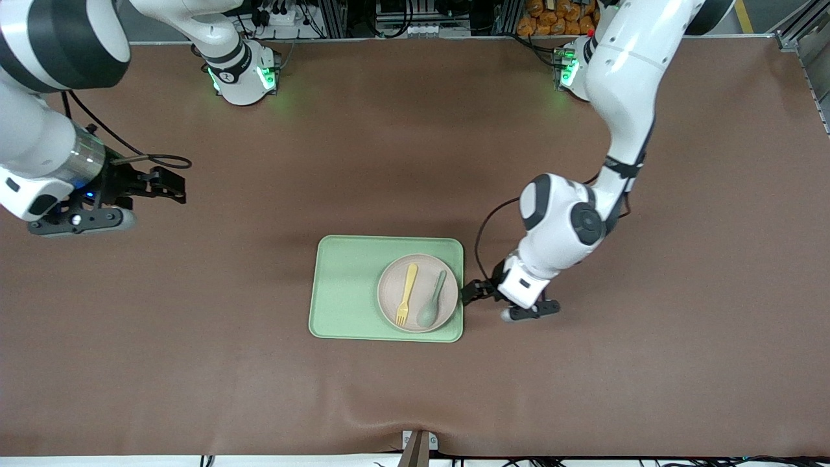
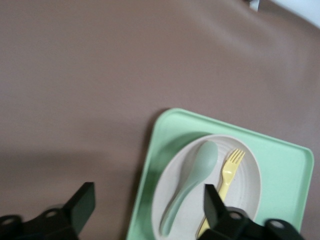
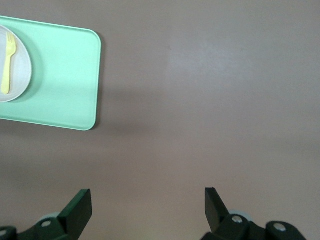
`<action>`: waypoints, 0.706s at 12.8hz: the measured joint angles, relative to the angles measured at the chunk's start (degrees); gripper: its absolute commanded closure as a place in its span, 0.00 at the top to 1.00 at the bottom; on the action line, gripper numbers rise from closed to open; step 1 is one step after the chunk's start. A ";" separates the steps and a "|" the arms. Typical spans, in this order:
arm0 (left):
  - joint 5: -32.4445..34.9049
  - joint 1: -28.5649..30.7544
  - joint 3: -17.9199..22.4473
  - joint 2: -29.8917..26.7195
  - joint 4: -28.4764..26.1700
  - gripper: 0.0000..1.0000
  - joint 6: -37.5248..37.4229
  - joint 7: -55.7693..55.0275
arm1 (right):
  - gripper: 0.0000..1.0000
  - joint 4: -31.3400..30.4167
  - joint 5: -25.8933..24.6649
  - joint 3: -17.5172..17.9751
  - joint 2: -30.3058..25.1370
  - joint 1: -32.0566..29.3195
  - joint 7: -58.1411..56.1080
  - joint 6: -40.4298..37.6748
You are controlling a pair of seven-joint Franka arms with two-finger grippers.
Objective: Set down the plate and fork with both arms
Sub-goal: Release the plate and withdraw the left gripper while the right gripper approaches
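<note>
Hovering left gripper [image 1: 468, 293]: spread wide beside tray [image 1: 343, 285]
Right gripper [image 1: 170, 183]: waited, fingers apart
Plate [image 1: 389, 292]: held fork [image 1: 407, 294], spoon [image 1: 432, 301]

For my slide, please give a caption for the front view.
Left gripper open beside tray holding plate, fork, spoon; right gripper waits.

One brown table [image 1: 194, 324] holds one light-green tray [image 1: 343, 292], one beige-pink plate [image 1: 389, 292], one pale-yellow fork [image 1: 407, 293] and one pale-green spoon [image 1: 432, 303]. Two white robot arms are present, each with one black gripper: left gripper [image 1: 468, 293], right gripper [image 1: 170, 184].
</note>
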 measured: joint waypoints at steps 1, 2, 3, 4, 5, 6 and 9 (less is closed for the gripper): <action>2.28 0.35 1.92 -2.83 0.18 1.00 -4.66 -0.02 | 1.00 -0.03 0.01 0.01 0.67 1.15 0.01 0.80; 6.05 0.71 3.79 -5.72 0.28 1.00 -9.83 -0.14 | 1.00 -0.05 0.01 0.03 1.39 2.20 0.04 1.67; 10.17 1.04 5.62 -8.46 0.45 1.00 -15.00 -0.22 | 1.00 -0.06 0.01 0.04 2.17 3.04 0.07 2.51; 13.82 1.62 6.98 -11.05 0.62 1.00 -20.06 -0.23 | 1.00 -0.08 0.01 0.04 2.93 3.75 0.07 3.43; 16.92 2.75 7.66 -13.49 0.84 1.00 -24.86 -0.23 | 1.00 -0.11 0.01 0.05 3.74 4.36 0.07 4.23; 19.03 4.32 7.90 -15.65 1.12 1.00 -29.28 -0.23 | 1.00 -0.15 0.12 0.05 4.57 4.88 0.07 4.90; 20.45 10.17 8.13 -21.48 1.82 1.00 -37.77 0.21 | 1.00 -0.28 1.35 0.06 7.56 7.08 0.07 7.74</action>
